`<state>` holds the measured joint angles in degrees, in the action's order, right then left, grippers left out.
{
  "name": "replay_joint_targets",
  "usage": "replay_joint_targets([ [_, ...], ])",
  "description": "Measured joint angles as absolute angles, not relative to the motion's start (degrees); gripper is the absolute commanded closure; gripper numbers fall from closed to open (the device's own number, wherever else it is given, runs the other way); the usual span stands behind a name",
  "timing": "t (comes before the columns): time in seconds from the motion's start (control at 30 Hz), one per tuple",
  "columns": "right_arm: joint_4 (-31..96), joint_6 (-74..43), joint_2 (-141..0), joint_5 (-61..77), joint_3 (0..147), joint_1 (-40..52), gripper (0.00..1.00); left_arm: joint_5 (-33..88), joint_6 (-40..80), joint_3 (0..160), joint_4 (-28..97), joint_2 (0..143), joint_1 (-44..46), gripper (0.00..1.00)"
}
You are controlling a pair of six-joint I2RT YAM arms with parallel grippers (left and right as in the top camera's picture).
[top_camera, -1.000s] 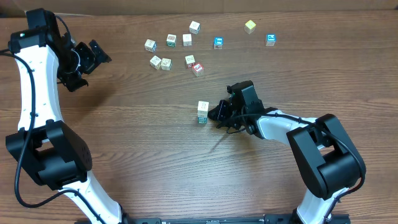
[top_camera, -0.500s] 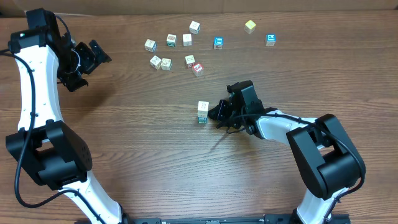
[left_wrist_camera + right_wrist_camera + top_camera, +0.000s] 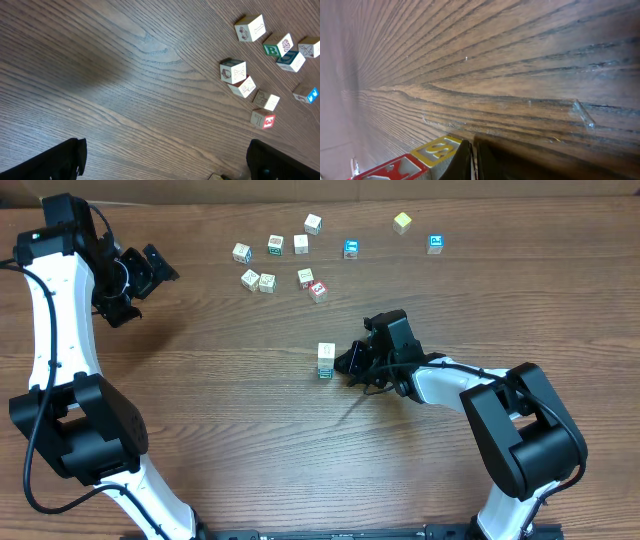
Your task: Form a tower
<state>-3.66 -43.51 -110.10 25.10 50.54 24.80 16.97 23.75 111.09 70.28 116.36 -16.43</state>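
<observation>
The tower (image 3: 326, 361) stands mid-table, a narrow stack of pale cubes with teal print at its foot. My right gripper (image 3: 351, 361) lies low just right of it, jaws shut on nothing, tips against the stack's side. In the right wrist view the shut fingers (image 3: 470, 161) rest beside the tower's cube with a yellow S (image 3: 438, 149); a red-printed cube (image 3: 395, 168) adjoins it. My left gripper (image 3: 150, 275) hangs open at the far left, well away, with only bare wood between its fingers (image 3: 60, 159).
Several loose cubes lie at the back of the table: a cluster (image 3: 268, 265), a red-printed one (image 3: 318, 291), two blue ones (image 3: 350, 249) (image 3: 435, 244) and a yellow one (image 3: 402, 222). The left wrist view shows the same cluster (image 3: 233, 70).
</observation>
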Motion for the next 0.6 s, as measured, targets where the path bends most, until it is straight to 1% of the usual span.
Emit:
replay_joint_targets([
  [0.27,-4.5,-43.5,-110.1,22.0,50.5,24.3,0.96,17.0,23.7,111.1,70.3,116.4,-16.4,0.00],
  [0.47,-5.6,-43.5,-110.1,18.4,50.6,18.9,0.96,17.0,23.7,111.1,70.3,116.4,-16.4,0.01],
  [0.5,-5.6,-43.5,-110.1,17.9,50.6,17.4,0.93,17.0,23.7,111.1,70.3,116.4,-16.4,0.00],
  [0.53,-5.8,-43.5,-110.1,17.5,50.6,15.9,0.82,17.0,23.7,111.1,70.3,116.4,-16.4,0.00],
  [0.57,-5.9,-43.6,-110.1,17.3,50.6,14.2,0.66,17.0,23.7,111.1,70.3,116.4,-16.4,0.00],
  [0.6,-6.4,-43.5,-110.0,17.2,50.7,12.6,0.56,17.0,23.7,111.1,70.3,116.4,-16.4,0.00],
])
